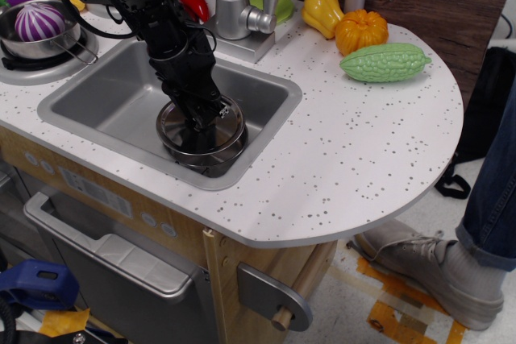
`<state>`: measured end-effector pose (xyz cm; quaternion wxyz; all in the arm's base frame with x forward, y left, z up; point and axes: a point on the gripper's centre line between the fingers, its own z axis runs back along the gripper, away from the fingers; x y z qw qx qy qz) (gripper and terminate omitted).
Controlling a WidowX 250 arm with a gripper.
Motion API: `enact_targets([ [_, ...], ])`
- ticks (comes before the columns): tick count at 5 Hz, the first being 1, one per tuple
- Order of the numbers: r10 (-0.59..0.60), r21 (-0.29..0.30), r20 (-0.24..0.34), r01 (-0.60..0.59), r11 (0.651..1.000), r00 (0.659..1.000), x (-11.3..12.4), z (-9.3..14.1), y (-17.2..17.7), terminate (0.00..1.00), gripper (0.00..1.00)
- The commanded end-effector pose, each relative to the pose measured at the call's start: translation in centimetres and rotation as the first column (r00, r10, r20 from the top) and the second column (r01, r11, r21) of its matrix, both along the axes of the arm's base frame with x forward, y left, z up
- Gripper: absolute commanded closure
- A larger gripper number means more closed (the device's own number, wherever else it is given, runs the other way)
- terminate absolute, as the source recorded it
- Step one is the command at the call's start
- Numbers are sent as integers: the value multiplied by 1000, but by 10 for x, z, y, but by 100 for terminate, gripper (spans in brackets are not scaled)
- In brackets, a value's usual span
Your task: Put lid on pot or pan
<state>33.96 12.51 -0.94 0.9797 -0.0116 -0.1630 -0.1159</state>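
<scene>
On my single camera view, the black robot gripper reaches down into the grey rectangular sink. Its tip meets the centre of the round, nearly flat shiny steel lid; I cannot tell how far the jaws are spread. The lid lies on the small shallow round steel pot, which stands in the sink's near right corner. I count one lid and one pot there. On the speckled white countertop: one yellow pepper, one orange pumpkin, one bumpy green gourd.
</scene>
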Motion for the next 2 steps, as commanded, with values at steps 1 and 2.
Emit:
enact_targets([
  [1,4,17,44,-5,1000,999,6,11,12,0,0],
  [2,4,17,44,-5,1000,999,6,11,12,100,0],
])
